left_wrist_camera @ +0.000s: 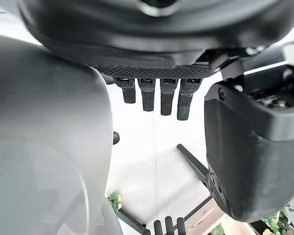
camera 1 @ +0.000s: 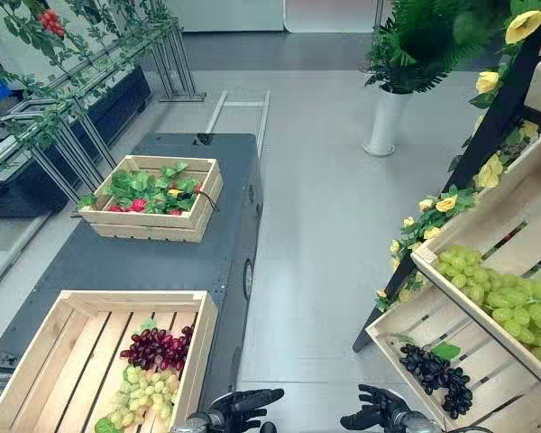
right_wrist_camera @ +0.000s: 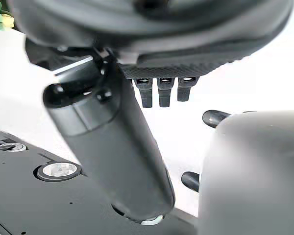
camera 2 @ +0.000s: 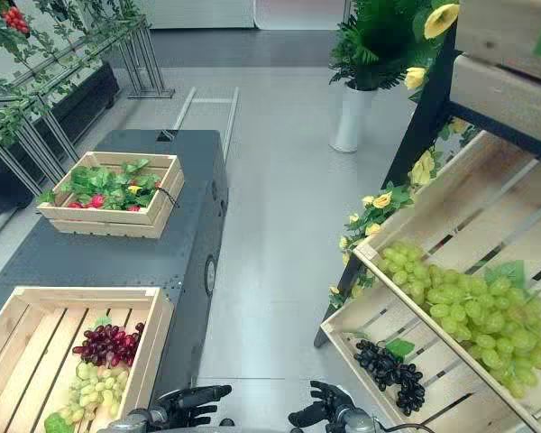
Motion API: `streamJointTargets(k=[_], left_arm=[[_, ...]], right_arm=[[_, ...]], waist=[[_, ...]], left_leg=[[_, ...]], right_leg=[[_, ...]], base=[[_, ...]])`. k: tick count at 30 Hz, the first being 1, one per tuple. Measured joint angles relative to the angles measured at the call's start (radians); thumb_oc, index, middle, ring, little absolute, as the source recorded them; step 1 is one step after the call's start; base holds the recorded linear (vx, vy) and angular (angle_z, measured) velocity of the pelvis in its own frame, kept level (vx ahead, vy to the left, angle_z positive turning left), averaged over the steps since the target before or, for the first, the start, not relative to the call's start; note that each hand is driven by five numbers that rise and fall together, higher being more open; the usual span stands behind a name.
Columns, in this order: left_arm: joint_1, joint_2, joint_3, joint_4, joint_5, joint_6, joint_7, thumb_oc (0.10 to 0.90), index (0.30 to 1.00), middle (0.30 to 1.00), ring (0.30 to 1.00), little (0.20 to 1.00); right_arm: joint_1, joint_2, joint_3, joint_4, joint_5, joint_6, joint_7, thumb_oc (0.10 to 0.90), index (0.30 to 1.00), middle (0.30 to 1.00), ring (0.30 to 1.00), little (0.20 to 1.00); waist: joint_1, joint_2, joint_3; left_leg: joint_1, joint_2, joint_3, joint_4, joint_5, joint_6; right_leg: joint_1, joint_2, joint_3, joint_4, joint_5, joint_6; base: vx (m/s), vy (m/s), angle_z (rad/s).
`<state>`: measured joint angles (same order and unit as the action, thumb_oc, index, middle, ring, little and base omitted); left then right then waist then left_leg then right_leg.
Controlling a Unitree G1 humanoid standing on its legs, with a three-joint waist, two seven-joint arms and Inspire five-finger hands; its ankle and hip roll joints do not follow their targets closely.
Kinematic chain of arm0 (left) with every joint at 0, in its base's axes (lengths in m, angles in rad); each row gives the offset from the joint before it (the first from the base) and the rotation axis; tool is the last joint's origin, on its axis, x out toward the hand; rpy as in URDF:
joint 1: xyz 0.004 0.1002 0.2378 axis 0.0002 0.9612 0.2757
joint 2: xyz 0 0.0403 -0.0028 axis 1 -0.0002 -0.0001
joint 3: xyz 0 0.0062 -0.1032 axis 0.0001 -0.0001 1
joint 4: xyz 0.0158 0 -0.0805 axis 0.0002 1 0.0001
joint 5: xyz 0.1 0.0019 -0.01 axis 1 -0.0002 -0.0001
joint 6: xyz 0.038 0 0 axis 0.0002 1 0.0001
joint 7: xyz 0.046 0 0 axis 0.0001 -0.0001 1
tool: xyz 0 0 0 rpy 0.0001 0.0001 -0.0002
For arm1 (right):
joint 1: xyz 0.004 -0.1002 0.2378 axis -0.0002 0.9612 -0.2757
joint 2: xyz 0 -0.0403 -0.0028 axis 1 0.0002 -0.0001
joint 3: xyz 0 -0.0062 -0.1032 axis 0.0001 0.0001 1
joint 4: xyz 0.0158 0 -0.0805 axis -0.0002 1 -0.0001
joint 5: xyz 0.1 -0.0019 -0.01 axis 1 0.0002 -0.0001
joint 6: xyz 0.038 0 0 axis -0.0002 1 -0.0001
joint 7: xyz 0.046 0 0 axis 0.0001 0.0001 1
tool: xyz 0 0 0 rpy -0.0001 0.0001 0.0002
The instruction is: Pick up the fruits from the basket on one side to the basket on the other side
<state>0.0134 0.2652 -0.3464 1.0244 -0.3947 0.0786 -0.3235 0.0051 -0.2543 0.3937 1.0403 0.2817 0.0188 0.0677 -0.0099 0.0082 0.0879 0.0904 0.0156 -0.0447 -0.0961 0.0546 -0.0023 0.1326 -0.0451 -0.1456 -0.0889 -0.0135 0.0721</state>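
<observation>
Ahead of me on the left, a dark grey flat-topped table (camera 1: 162, 262) stands on the pale grey glossy floor (camera 1: 316, 180). A round fitting (camera 1: 248, 278) sits on the table's right side face. Beyond the table's far edge, a pale metal frame (camera 1: 239, 113) lies flat on the floor. Along my far left, silver tubular rail stands (camera 1: 72, 135) carry green leafy vines (camera 1: 36, 90), with a cluster of red berries (camera 1: 49, 20) among them. Across the floor, a tall white vase (camera 1: 384, 122) holds a green fern (camera 1: 424, 36). Yellow artificial flowers (camera 1: 446, 204) trail down a black slanted post (camera 1: 496, 108) on my right.
</observation>
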Motion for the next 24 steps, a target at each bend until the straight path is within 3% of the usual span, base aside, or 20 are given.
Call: streamJointTargets(k=[10,14,19,24], left_arm=[[0.000,0.001,0.000,-0.015,-0.006,-0.001,-0.012,0.800,0.900,0.900,0.900,0.900],[0.015,0.008,0.008,-0.137,-0.073,-0.003,0.013,0.800,0.900,0.900,0.900,0.900],[0.017,0.051,0.003,-0.357,-0.072,-0.086,0.087,0.800,0.900,0.900,0.900,0.900],[0.017,0.070,0.138,-0.495,-0.073,-0.142,0.204,0.800,0.900,0.900,0.900,0.900]], right_arm=[[-0.001,0.000,0.000,0.000,0.000,0.008,0.000,0.800,0.900,0.900,0.900,0.900],[0.002,-0.002,0.002,-0.024,0.000,0.036,0.000,0.800,0.900,0.900,0.900,0.900],[0.004,-0.007,0.001,-0.046,0.001,0.044,0.000,0.800,0.900,0.900,0.900,0.900],[0.040,-0.010,-0.031,-0.104,0.001,0.045,0.000,0.800,0.900,0.900,0.900,0.900]], waist=[[0.001,0.000,0.000],[0.005,-0.002,0.003],[0.019,0.001,0.026],[0.030,0.004,0.034]], left_leg=[[-0.001,0.000,-0.003,0.000,0.001,-0.001],[-0.001,0.000,-0.003,0.000,0.001,-0.001],[-0.004,0.000,-0.005,0.000,0.002,-0.002],[-0.006,0.001,-0.009,0.000,0.002,-0.003]], right_leg=[[0.001,0.000,-0.003,0.000,0.000,0.000],[0.000,0.000,-0.003,0.000,0.000,0.000],[-0.001,0.001,-0.003,0.000,0.000,0.000],[-0.001,0.002,-0.007,0.000,-0.003,-0.003]], base=[[0.01,0.021,0.00],[0.00,0.000,0.00],[0.00,0.000,0.00],[0.01,0.003,0.02]])
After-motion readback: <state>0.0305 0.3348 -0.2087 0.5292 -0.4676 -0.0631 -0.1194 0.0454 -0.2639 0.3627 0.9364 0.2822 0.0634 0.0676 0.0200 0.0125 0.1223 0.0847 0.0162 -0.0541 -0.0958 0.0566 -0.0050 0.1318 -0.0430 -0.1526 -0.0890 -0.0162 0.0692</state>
